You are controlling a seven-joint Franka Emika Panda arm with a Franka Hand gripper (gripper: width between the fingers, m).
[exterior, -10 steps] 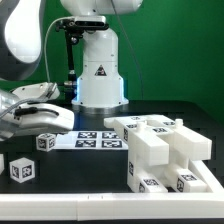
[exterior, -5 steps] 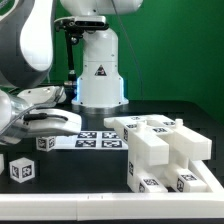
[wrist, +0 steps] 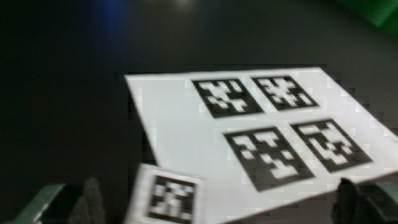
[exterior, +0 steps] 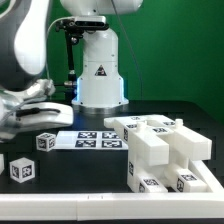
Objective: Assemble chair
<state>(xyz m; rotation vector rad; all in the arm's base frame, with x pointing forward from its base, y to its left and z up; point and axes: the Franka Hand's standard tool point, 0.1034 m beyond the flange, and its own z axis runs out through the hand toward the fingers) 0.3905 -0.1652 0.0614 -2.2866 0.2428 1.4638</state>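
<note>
Chunky white plastic stepped chair block (exterior: 165, 150) stands on the black desk (exterior: 80, 188) at the exterior view's right; square black-and-white tags mark its front faces; hand (wrist: 222, 198) has its fingers spread apart, gripping nothing.

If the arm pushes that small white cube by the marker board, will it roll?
The small cube probably slides rather than rolls: flat faces, squat shape. It looks like rigid plastic, so likely stiff and light. Its smooth faces might slip in the end effector.

The chair assembly (exterior: 165, 150), a stepped white block tagged low on its front, stands at the exterior view's right. The rear cube (exterior: 46, 141) and the front cube (exterior: 22, 169), both small, white and tagged, lie loose well left of it
</note>
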